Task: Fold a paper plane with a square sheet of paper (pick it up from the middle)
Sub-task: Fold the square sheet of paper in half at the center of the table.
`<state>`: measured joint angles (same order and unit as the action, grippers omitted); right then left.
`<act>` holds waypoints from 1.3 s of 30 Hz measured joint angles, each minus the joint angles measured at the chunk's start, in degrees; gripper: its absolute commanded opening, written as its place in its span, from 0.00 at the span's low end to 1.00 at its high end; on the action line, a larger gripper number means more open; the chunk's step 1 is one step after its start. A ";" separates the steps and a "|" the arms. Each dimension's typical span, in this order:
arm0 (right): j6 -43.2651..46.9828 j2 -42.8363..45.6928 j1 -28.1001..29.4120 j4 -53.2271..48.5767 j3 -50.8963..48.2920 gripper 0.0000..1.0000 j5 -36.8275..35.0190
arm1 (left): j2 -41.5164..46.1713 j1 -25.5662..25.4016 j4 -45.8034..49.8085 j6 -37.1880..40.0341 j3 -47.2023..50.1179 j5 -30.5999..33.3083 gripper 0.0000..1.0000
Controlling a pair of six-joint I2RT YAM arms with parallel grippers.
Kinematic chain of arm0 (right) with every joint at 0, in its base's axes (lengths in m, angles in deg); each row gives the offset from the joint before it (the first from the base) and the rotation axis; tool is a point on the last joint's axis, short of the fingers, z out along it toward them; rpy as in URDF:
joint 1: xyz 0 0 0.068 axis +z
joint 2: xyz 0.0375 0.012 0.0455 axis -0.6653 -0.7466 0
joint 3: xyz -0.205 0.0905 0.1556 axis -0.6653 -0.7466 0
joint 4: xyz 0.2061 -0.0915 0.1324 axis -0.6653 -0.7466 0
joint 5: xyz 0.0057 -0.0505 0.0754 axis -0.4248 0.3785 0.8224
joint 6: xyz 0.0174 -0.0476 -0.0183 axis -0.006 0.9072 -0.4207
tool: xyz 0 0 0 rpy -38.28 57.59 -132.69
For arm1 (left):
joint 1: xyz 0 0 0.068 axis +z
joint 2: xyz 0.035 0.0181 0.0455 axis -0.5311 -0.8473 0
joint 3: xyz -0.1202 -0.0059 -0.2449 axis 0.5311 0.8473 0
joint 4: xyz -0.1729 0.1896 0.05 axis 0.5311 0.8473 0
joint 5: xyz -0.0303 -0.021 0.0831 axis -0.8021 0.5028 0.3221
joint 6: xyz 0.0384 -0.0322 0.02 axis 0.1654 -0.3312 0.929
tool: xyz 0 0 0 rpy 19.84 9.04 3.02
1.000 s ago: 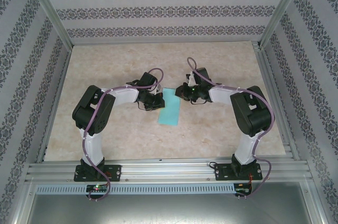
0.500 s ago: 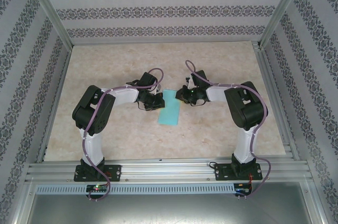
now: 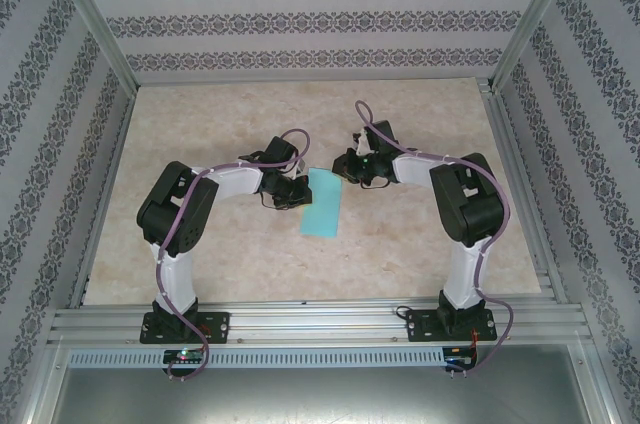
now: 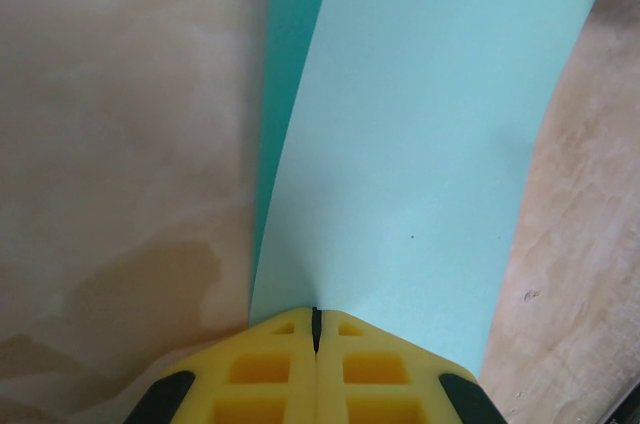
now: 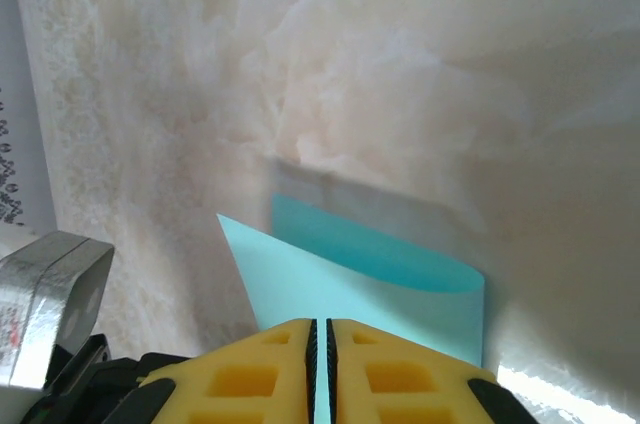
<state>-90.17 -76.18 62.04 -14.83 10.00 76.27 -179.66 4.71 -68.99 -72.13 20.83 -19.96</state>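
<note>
My left gripper (image 4: pixel 314 312) pinches the folded turquoise sheet (image 3: pixel 323 206), centre of top view.

Thin, matt turquoise square sheet of paper (image 3: pixel 322 202), smooth apart from its fold, lies at centre frame on a desk (image 3: pixel 420 254) with a pale marbled surface and a soft sheen. The left tool (image 4: pixel 315 332) and right tool (image 5: pixel 322 336) show moulded yellow pads (image 4: pixel 260 376), dull and rubbery-looking. Brushed metal rails (image 3: pixel 320 322) line the lower frame; arm shells (image 3: pixel 180 212) look like semi-gloss black and white plastic
</note>
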 measured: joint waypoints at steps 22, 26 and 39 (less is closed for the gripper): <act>-0.02 -1.79 -2.23 -3.82 4.68 0.15 0.20 | 0.00 0.00 0.04 0.42 0.00 0.00 0.00; -0.81 -2.43 -2.34 -3.04 4.68 0.15 0.57 | 0.00 0.00 0.04 0.42 0.00 0.00 0.00; -1.22 -5.62 -2.19 -2.69 3.87 0.15 -0.33 | 0.00 0.00 0.09 0.44 0.00 0.00 0.00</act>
<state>-91.39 -81.80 59.86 -17.52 13.87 75.95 -179.66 4.71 -68.90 -71.70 20.83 -19.96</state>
